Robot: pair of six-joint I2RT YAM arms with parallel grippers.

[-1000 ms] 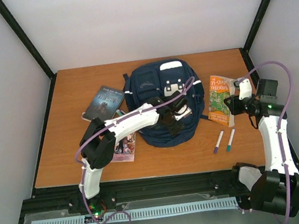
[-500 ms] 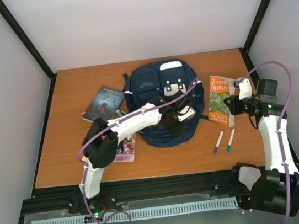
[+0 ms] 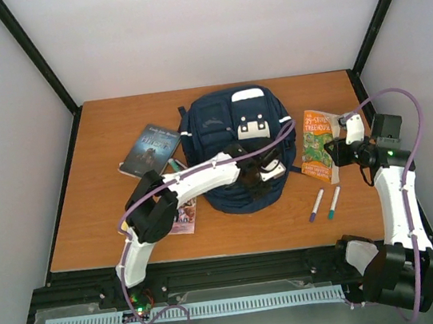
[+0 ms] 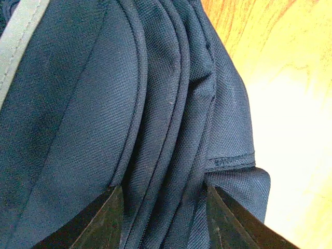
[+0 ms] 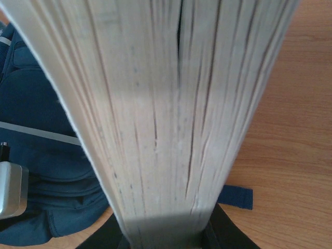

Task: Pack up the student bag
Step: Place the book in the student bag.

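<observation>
The student bag (image 3: 224, 133), navy with white patches, lies flat at the table's middle. My left gripper (image 3: 269, 169) reaches over its near right corner. In the left wrist view, bunched folds of the bag's fabric (image 4: 155, 129) fill the gap between the left gripper's (image 4: 163, 196) fingers and touch both. My right gripper (image 3: 334, 151) is shut on the orange and green book (image 3: 316, 141) to the right of the bag. In the right wrist view the book's page edges (image 5: 155, 104) fill the frame, clamped by the right gripper (image 5: 165, 228).
A dark book (image 3: 150, 147) lies left of the bag. A pink book (image 3: 182, 213) sits partly under my left arm. Two markers (image 3: 317, 204) (image 3: 334, 202) lie near the front edge on the right. A blue strap end (image 5: 236, 197) rests on the wood.
My left gripper has slid right and nearer across the bag, and its jaws have narrowed onto the fabric. The right arm and its book have not moved.
</observation>
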